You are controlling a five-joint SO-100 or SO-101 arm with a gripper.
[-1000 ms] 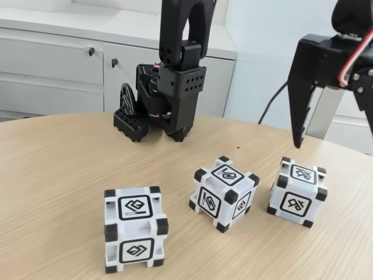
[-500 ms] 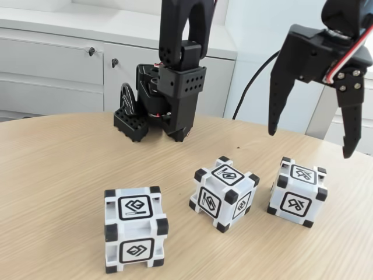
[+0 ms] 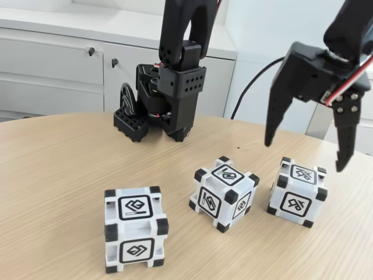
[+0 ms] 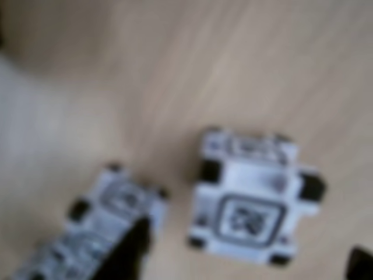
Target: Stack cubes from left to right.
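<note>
Three white cubes with black corner blocks are sitting on the wooden table (image 3: pixel 52 175), each face carrying a black-framed square glyph; the glyphs are abstract line marks, not readable letters or words. Taking the middle cube (image 3: pixel 224 192) as the landmark in the fixed view: it is standing turned at an angle, so one corner is facing the camera. The left cube (image 3: pixel 135 228) is resting well apart from it, to its left and nearer the camera, squarely facing the lens, with a similar arrow-like glyph on its top and front faces. The right cube (image 3: pixel 298 191) is sitting just beside the middle cube on its right, apart from it, with a crossed-line glyph on top and front.

The gripper (image 3: pixel 303 157) is hanging in the air above and to the right of the middle cube, over the right cube, not touching it. Its two black fingers are spread wide, pointing down, one tip ending above the gap between the middle and right cubes, the other past the right cube's far edge. Nothing is between them.

Behind the middle cube, farther back on the table, the arm's black base (image 3: pixel 169 99) is standing, with grey cabinet doors (image 3: pixel 52 76) beyond it.

The wrist view is blurred: one cube (image 4: pixel 250 198) is showing its framed glyph, unreadable, and a second cube (image 4: pixel 111 221) is lying to its lower left, partly behind a dark fingertip (image 4: pixel 135 248). No container is holding any of the cubes.
</note>
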